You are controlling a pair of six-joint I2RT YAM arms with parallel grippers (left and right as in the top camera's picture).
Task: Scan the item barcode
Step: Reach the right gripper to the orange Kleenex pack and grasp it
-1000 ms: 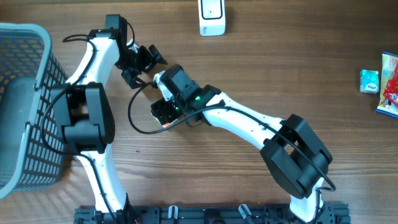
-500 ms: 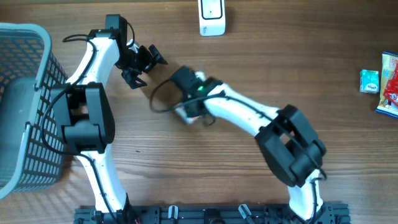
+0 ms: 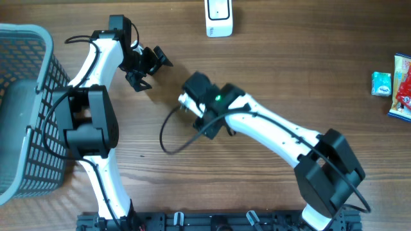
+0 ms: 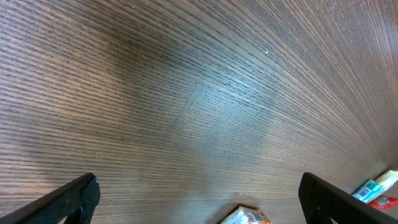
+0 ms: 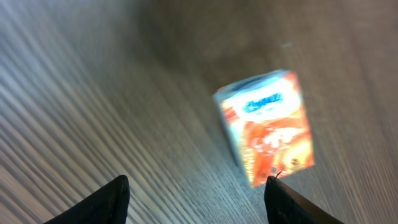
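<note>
Right gripper (image 5: 198, 190) standing well open, gripping nothing. Orange box (image 5: 267, 127) sitting on table (image 5: 74, 93), showing at about 1 o'clock ahead of my right fingertips, clear of both. Long axis running 11-to-5 in right wrist view; blurring, barcode not readable. Left gripper (image 4: 199, 186) gaping fully, empty, catching box only at 6 o'clock edge. Judging right arm nearer; needing nudge toward 1 o'clock before closing.

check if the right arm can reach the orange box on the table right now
Probably yes: the orange box sits on the table just ahead of the right claw, whose jaws stand open, with nothing between them and the box.
</note>
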